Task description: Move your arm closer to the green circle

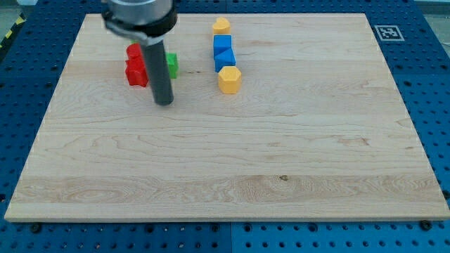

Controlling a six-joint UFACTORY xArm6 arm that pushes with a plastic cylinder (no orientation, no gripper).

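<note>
My tip (164,102) rests on the wooden board (281,154), just below the green block (172,65), which my rod half hides. Red blocks (135,66) sit left of green; blue (223,52) and yellow blocks (229,79) right.

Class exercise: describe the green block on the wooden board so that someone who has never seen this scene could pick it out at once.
Start at the wooden board and go to the cluster near the view's top left. There the dark rod comes down, my tip just below the blocks. The green block peeks out on the rod's right side, partly hidden; it is the only green piece on that side, with red blocks on the rod's left.
</note>
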